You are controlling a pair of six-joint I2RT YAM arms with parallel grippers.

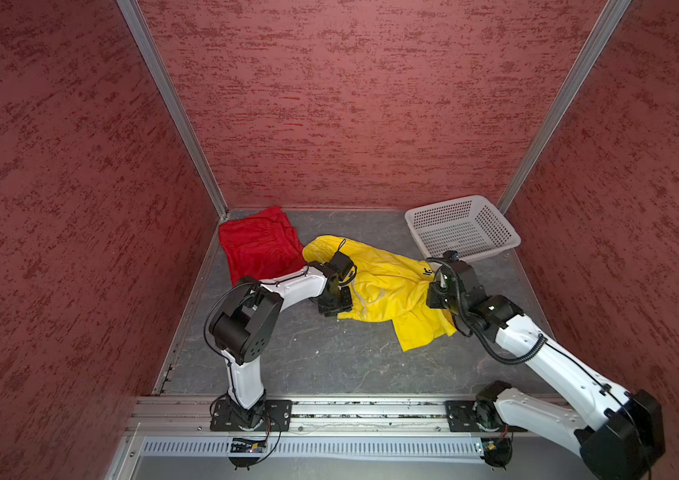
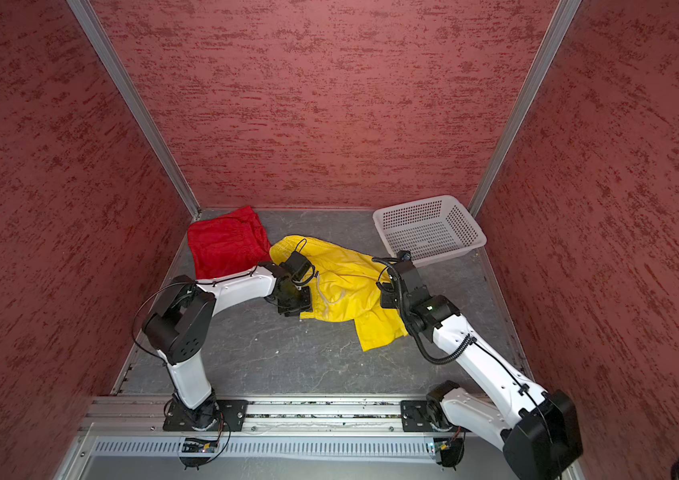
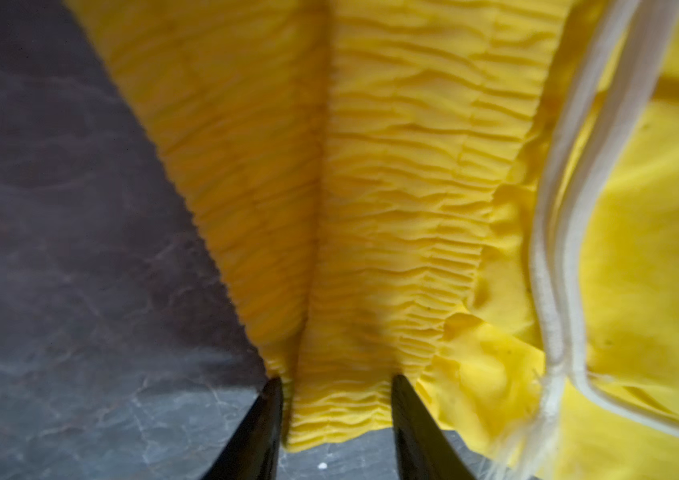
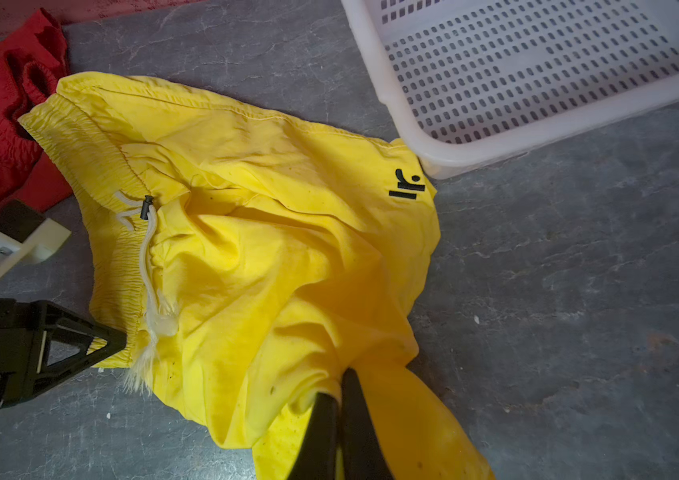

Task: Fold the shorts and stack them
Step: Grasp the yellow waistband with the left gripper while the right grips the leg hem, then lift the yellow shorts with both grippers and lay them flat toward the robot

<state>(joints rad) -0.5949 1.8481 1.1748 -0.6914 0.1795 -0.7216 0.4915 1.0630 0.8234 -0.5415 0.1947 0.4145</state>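
Observation:
The yellow shorts lie crumpled mid-table, with their black logo towards the basket. My left gripper is low at the near end of their gathered waistband. Its jaws stand a little apart with the band's end bunched between them, beside the pale drawstring. My right gripper is shut on a pinch of yellow leg fabric at the shorts' right side. The red shorts lie in the back left corner, and the yellow waist overlaps their edge.
A white perforated basket stands at the back right, close to the yellow shorts' logo corner. Red textured walls close in the left, back and right. Bare grey table lies between the shorts and the arm bases.

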